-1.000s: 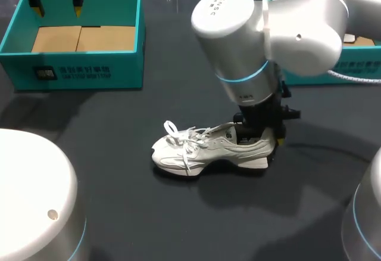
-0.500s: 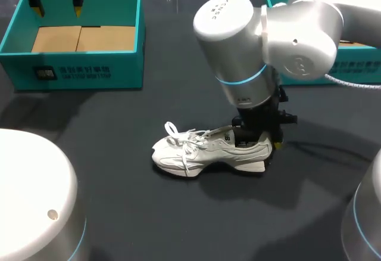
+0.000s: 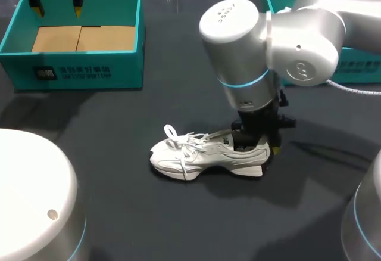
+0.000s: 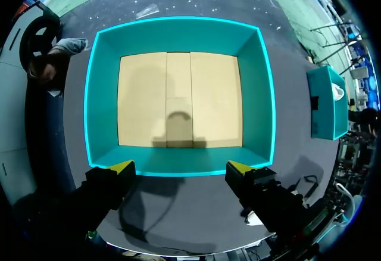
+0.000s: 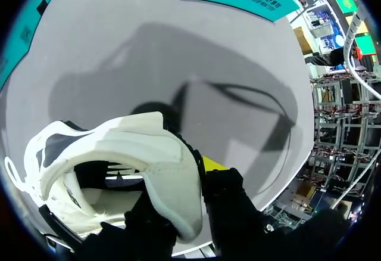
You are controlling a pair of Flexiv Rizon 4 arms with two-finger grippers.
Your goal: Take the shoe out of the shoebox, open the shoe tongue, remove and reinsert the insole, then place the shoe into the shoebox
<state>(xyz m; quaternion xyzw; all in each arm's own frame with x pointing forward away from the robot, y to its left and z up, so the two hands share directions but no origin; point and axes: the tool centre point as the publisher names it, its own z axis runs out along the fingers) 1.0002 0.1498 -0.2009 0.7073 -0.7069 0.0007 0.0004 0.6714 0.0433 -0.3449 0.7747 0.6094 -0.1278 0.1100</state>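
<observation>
The right gripper [image 3: 260,146], clamped on the heel of the shoe [image 3: 196,157] mid-frame, should probably press it flat (left gripper [image 3: 58,11] hangs, fingers apart, over the upper-left shoebox [image 3: 77,70]).

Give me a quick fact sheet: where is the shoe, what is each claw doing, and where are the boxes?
shoe: white, standing on its sole on the dark table, outside both boxes
right gripper: shut on the shoe's heel, one finger inside, one outside
left gripper: open, empty, above the left teal box
left teal box: cardboard lining, no shoe
right teal box: far right, partly hidden
</observation>
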